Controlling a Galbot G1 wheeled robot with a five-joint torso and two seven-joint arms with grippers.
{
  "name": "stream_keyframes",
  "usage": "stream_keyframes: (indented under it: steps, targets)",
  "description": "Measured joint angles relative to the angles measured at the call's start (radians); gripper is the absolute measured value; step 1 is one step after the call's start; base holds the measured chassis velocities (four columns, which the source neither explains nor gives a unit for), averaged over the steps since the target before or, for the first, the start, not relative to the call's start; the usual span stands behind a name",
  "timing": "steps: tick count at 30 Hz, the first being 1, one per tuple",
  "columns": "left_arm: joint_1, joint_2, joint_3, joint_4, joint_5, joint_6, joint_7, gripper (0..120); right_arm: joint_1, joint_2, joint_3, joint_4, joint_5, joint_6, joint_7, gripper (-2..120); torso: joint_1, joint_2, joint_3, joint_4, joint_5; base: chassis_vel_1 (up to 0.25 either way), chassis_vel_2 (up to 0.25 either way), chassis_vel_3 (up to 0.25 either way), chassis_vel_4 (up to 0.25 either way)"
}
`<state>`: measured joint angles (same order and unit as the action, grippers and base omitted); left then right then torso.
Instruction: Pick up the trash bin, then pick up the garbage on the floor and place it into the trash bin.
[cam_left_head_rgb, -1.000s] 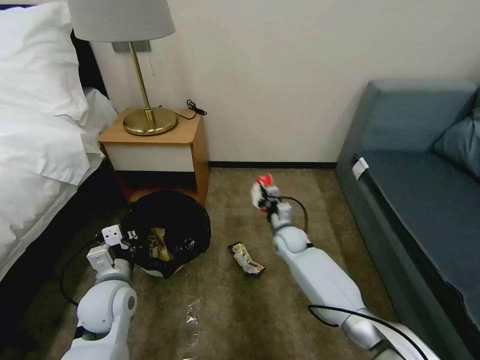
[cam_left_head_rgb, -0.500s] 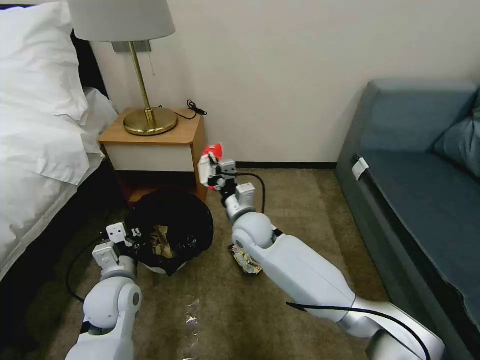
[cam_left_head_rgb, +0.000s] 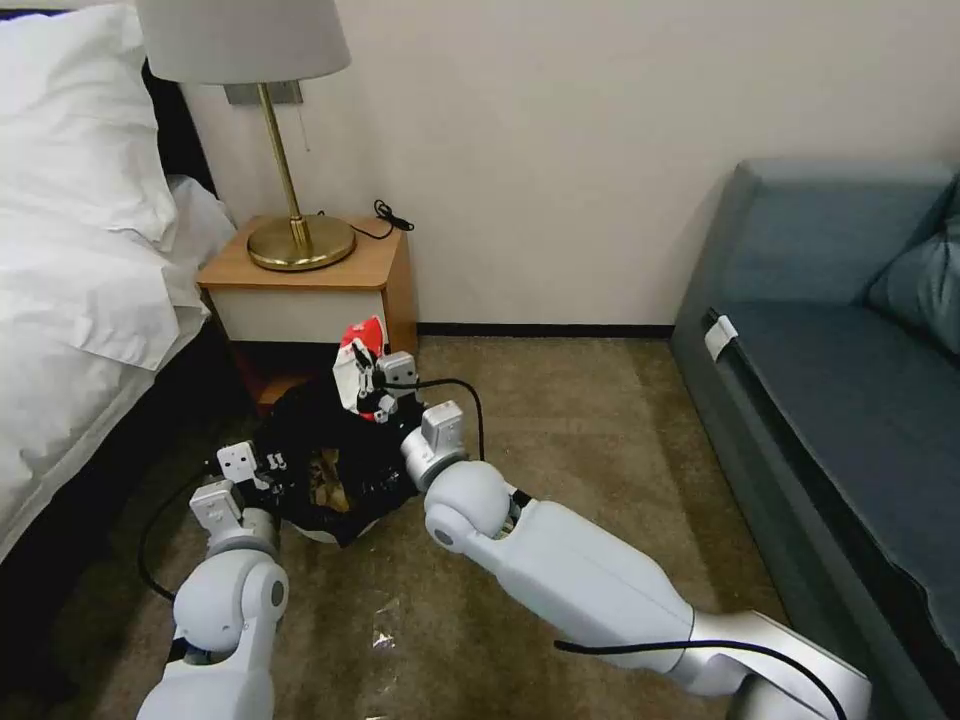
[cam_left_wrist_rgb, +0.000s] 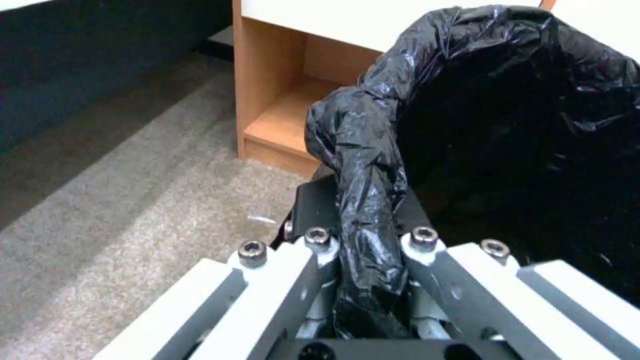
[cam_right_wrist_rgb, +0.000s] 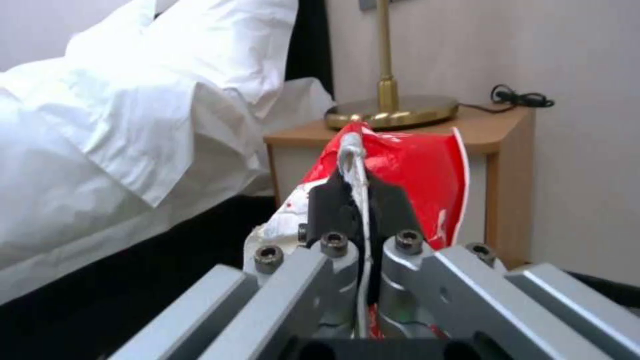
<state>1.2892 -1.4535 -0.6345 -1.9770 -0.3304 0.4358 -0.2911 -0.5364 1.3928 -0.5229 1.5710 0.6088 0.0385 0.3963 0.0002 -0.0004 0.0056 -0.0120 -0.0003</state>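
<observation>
Red wrapper (cam_left_head_rgb: 352, 362) is pinched in my right gripper (cam_left_head_rgb: 362, 385), hanging over the far rim of the trash bin (cam_left_head_rgb: 335, 470), in front of the nightstand (cam_left_head_rgb: 310, 290). My left gripper (cam_left_head_rgb: 262, 470) is clamped on the bin's left rim with the black bag (cam_left_wrist_rgb: 363, 165) bunched between its fingers; bin looks tilted. Brown paper (cam_left_head_rgb: 325, 485) sits inside it. Clear plastic scrap (cam_left_head_rgb: 385, 625) lies on the carpet (cam_left_head_rgb: 600, 420) near my left arm.
</observation>
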Motion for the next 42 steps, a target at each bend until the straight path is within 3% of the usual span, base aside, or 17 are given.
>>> stream_keyframes:
  steps: [19,21,26,28,33,35,38,42]
  targets:
    - [-0.014,-0.005,0.018,0.003,0.012,0.01,-0.011,4,-0.064,0.009,-0.028,-0.032,-0.06,0.008,-0.023,2,0.0,0.0,0.0,0.0,0.0,0.0,0.0,0.0,0.0]
    - [-0.015,-0.003,0.019,0.002,0.012,0.012,-0.012,4,-0.071,0.006,-0.027,-0.032,-0.067,0.008,-0.026,16,0.0,0.0,0.0,0.0,0.0,0.0,0.0,0.0,0.0]
    - [-0.013,0.001,0.019,0.0,0.012,0.014,-0.012,4,-0.07,0.008,-0.026,-0.033,-0.069,0.008,-0.029,31,0.0,0.0,0.0,0.0,0.0001,0.0,0.0,0.0,0.0]
    - [-0.008,0.004,0.014,-0.001,0.012,0.014,-0.014,4,-0.068,0.013,-0.027,-0.033,-0.069,0.008,-0.03,44,0.0,0.0,0.0,0.0,0.0,0.0,0.0,0.0,0.0]
    - [-0.004,0.007,0.006,-0.004,0.012,0.014,-0.014,4,-0.066,0.016,-0.018,-0.034,-0.076,0.008,-0.03,57,0.0,0.0,0.0,0.0,0.0,0.0,0.0,0.0,0.0]
    - [-0.001,0.009,-0.003,-0.005,0.013,0.014,-0.014,4,-0.058,0.02,0.026,-0.043,-0.083,0.003,-0.029,68,0.0,0.0,0.0,0.0,0.0001,0.0,0.0,0.0,0.0]
    - [0.001,0.009,-0.007,-0.006,0.014,0.014,-0.014,4,-0.051,0.021,0.055,-0.051,-0.084,-0.005,-0.026,73,0.0,0.0,0.0,0.0001,0.0,0.0,0.0,0.0,0.0]
    - [0.008,0.006,-0.028,-0.008,0.015,0.007,-0.011,4,-0.03,0.01,0.167,-0.13,-0.083,-0.056,-0.012,94,0.0,0.0,0.0,0.0,0.0001,0.0,0.0,0.0,0.0]
